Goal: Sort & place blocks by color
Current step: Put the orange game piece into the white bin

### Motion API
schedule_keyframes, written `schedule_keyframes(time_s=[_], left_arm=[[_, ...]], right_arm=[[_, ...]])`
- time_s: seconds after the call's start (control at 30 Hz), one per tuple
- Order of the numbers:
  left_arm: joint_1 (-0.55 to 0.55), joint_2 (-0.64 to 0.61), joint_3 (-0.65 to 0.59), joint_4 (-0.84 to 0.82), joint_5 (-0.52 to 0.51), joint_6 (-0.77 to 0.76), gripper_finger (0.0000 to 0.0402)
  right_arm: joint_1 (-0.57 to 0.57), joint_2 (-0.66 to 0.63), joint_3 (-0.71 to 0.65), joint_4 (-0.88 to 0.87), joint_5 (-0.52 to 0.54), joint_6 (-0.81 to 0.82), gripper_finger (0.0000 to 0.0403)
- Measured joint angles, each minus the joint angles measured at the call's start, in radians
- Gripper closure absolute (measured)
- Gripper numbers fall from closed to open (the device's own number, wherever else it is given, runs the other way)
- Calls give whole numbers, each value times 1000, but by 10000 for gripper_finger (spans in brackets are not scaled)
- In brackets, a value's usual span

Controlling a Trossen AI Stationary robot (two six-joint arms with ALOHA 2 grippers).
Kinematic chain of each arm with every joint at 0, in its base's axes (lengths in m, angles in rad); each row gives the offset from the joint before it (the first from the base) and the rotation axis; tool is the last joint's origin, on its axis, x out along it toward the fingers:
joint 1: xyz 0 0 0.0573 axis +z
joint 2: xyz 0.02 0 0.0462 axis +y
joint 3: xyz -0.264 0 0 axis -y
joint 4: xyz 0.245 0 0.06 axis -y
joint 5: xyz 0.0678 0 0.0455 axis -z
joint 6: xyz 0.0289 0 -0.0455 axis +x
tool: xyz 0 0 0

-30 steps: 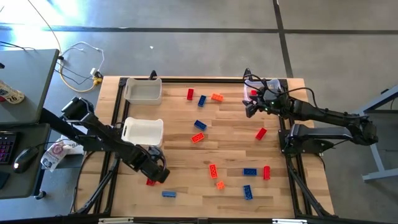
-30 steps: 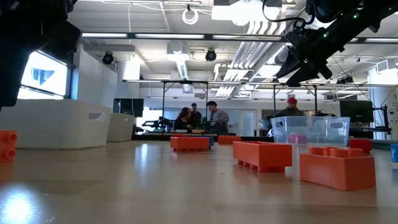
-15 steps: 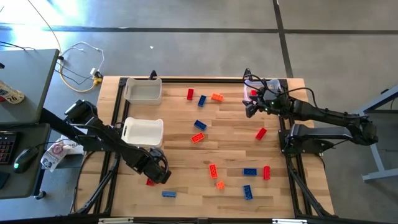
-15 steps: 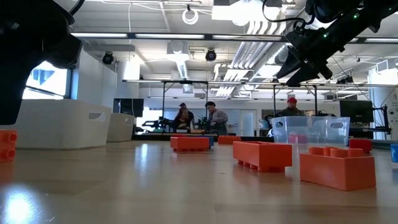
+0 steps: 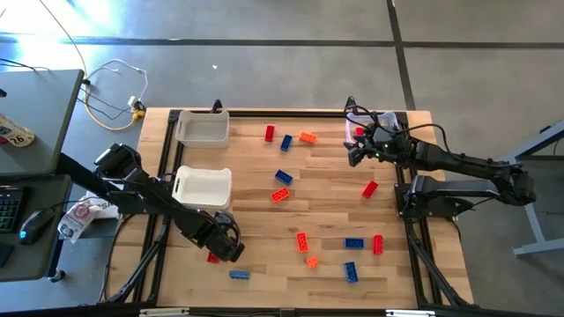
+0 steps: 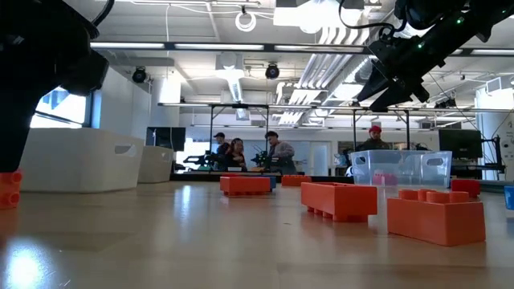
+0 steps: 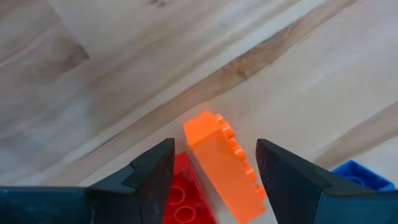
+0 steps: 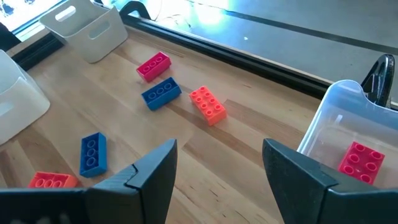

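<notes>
Red, blue and orange studded blocks lie scattered over the wooden table (image 5: pixel 326 211). My left gripper (image 5: pixel 226 244) is open near the table's near-left part. In the left wrist view its fingers (image 7: pixel 214 163) stand on either side of an orange block (image 7: pixel 222 163) that lies on its side, leaning on a red block (image 7: pixel 184 200). Whether a finger touches the orange block, I cannot tell. The red block (image 5: pixel 212 257) also shows beside the gripper in the high view. My right gripper (image 8: pixel 217 180) is open and waits in the air beside the clear bin (image 5: pixel 377 123).
Two white bins (image 5: pixel 203 129) (image 5: pixel 204 186) stand along the table's left side. The clear bin (image 8: pixel 348 124) at the far right holds a red block (image 8: pixel 361 160). A blue block (image 7: pixel 353 175) lies close to the left gripper. More blocks lie mid-table (image 5: pixel 282 176) and near the front (image 5: pixel 351 271). People stand in the room behind.
My left arm has come down a little over the red block at the near-left; in the low view it now hides part of that block. The right arm has kept still.
</notes>
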Motion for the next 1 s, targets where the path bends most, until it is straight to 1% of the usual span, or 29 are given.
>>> schedule_keyframes(time_s=[0.1, 0.2, 0.4, 0.53, 0.83, 0.87, 1.0], left_arm=[[5, 41, -1, 12, 39, 35, 190], [6, 68, 0, 48, 36, 51, 190], [6, 83, 1, 57, 31, 63, 195], [-1, 79, 0, 53, 32, 72, 225], [-2, 77, 0, 60, 39, 137, 325], [-1, 77, 0, 62, 39, 144, 332], [-1, 77, 0, 73, 22, 172, 332]], right_arm=[[0, 0, 0, -2, 0, 12, 181], [0, 0, 0, -4, 0, 12, 181], [0, 0, 0, -8, 0, 12, 181], [0, 0, 0, -10, 0, 12, 181], [0, 0, 0, -9, 0, 14, 181], [0, 0, 0, -9, 0, 14, 181], [0, 0, 0, -8, 0, 14, 181]])
